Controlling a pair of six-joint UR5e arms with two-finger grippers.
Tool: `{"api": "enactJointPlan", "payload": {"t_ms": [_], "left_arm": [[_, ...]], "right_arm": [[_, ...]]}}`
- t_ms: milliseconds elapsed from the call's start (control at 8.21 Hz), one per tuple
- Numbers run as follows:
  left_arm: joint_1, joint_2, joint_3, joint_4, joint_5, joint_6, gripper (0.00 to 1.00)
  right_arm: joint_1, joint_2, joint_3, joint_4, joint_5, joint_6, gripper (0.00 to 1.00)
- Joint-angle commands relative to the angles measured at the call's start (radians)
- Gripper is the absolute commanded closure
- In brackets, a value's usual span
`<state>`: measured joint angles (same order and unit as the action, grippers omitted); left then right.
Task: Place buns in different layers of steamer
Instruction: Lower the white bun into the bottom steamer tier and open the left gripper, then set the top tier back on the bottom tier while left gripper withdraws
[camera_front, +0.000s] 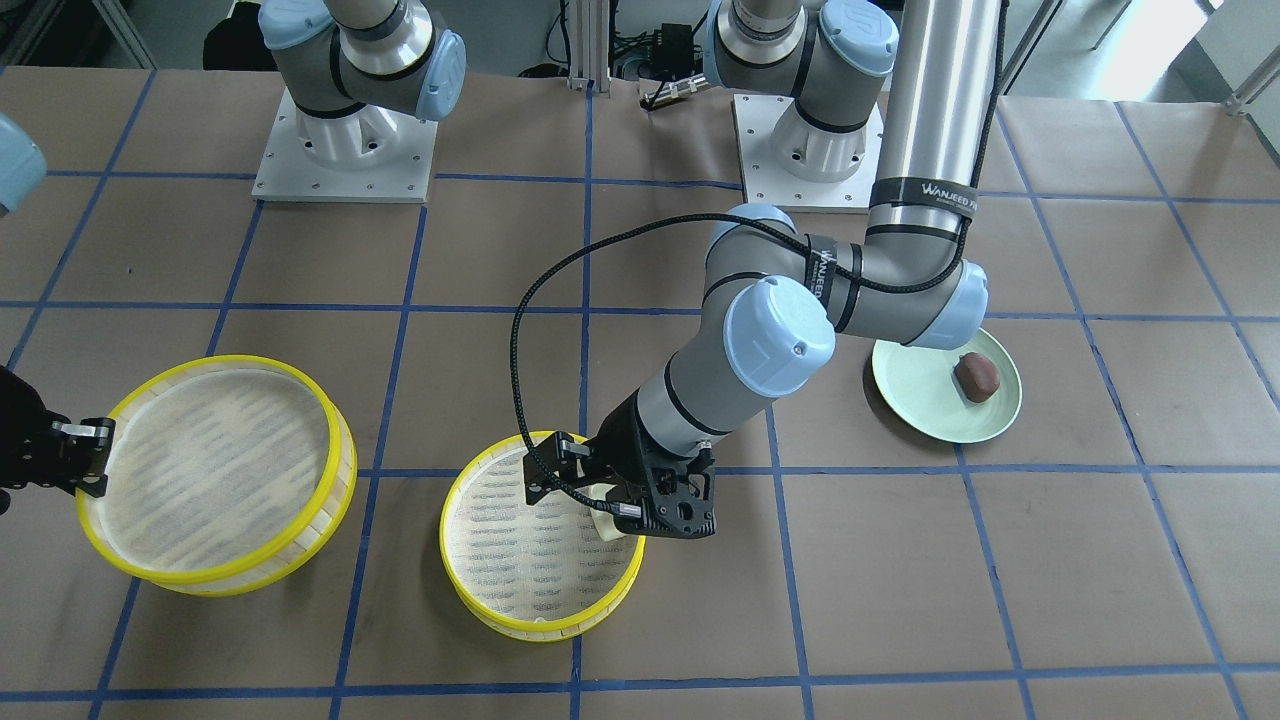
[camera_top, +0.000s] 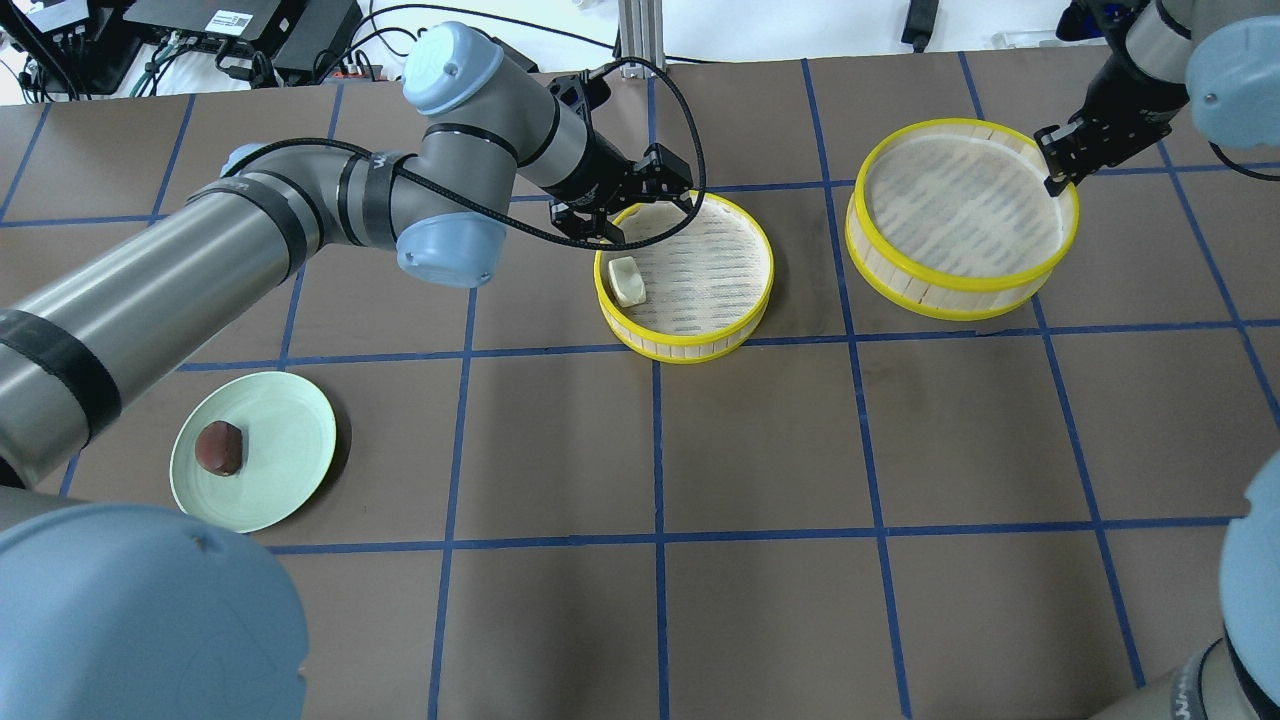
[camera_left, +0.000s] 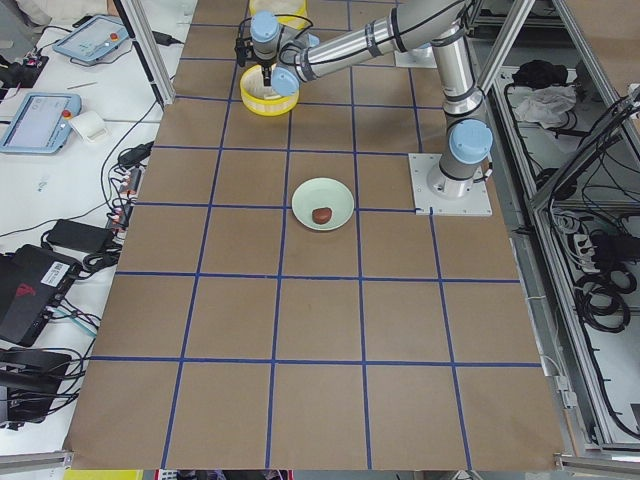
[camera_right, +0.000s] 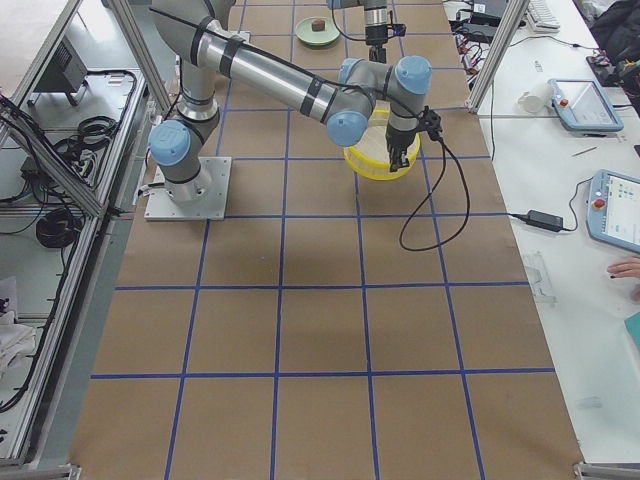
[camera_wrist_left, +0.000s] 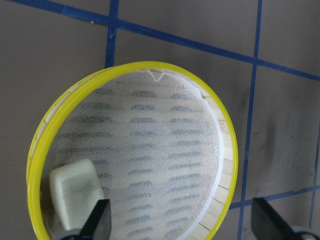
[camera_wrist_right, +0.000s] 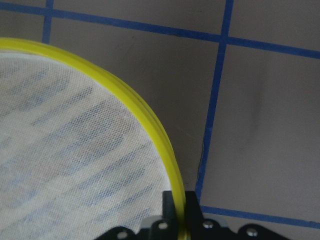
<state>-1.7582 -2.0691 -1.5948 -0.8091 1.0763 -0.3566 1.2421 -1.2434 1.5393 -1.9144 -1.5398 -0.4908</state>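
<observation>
The dark bun (camera_top: 219, 446) lies on the green plate (camera_top: 290, 440) on the tabletop (camera_top: 800, 450), far left. Our left gripper (camera_top: 625, 205) hovers, jaws spread wide, over the first tray (camera_top: 690, 345), the cream bun (camera_top: 627, 280) lying free on its mesh. Our right gripper (camera_top: 1058, 165) pinches the second tray (camera_top: 960, 305) by its rim. We judge one bun placed; next, stacking needs rims squarely aligned.

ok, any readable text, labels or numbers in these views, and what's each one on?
"WANJEED": white print on the black strap around the left arm; the smaller characters after it are too blurred.
"WANJEED", only partly legible: second strap near that arm's elbow.
White sticker on a black box behind the table: too small to read.
None on either steamer tray, the plate or the buns.
</observation>
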Motion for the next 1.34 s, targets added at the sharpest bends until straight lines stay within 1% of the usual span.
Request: {"api": "enactJointPlan", "payload": {"t_ms": [0, 244, 365, 487, 609, 731, 853, 974, 1096, 1218], "left_arm": [[0.037, 0.099, 0.027, -0.183, 0.057, 0.042, 0.0], [0.129, 0.199, 0.029, -0.368, 0.187, 0.201, 0.0], [0.176, 0.248, 0.016, -0.466, 0.293, 0.287, 0.0], [0.224, 0.291, 0.015, -0.56, 0.328, 0.377, 0.0], [0.279, 0.337, 0.009, -0.632, 0.333, 0.425, 0.0], [0.346, 0.375, 0.006, -0.719, 0.367, 0.467, 0.0], [0.397, 0.398, 0.001, -0.781, 0.41, 0.479, 0.0], [0.437, 0.415, -0.001, -0.81, 0.462, 0.478, 0.0], [0.484, 0.414, -0.002, -0.808, 0.543, 0.481, 0.0], [0.549, 0.415, -0.02, -0.818, 0.55, 0.529, 0.0]], "right_arm": [[0.093, -0.02, -0.001, 0.006, -0.029, 0.162, 1.0], [0.233, -0.022, -0.001, -0.003, -0.049, 0.362, 1.0], [0.3, -0.01, -0.001, -0.009, -0.048, 0.48, 1.0], [0.357, 0.008, -0.001, -0.014, -0.046, 0.591, 1.0], [0.419, 0.028, 0.001, -0.055, -0.043, 0.679, 1.0], [0.46, 0.039, 0.005, -0.061, -0.046, 0.754, 1.0], [0.462, 0.061, 0.007, -0.102, -0.042, 0.761, 1.0], [0.47, 0.065, 0.007, -0.11, -0.037, 0.77, 1.0], [0.47, 0.091, 0.009, -0.142, -0.036, 0.759, 1.0], [0.47, 0.102, 0.019, -0.167, -0.036, 0.761, 1.0]]}}
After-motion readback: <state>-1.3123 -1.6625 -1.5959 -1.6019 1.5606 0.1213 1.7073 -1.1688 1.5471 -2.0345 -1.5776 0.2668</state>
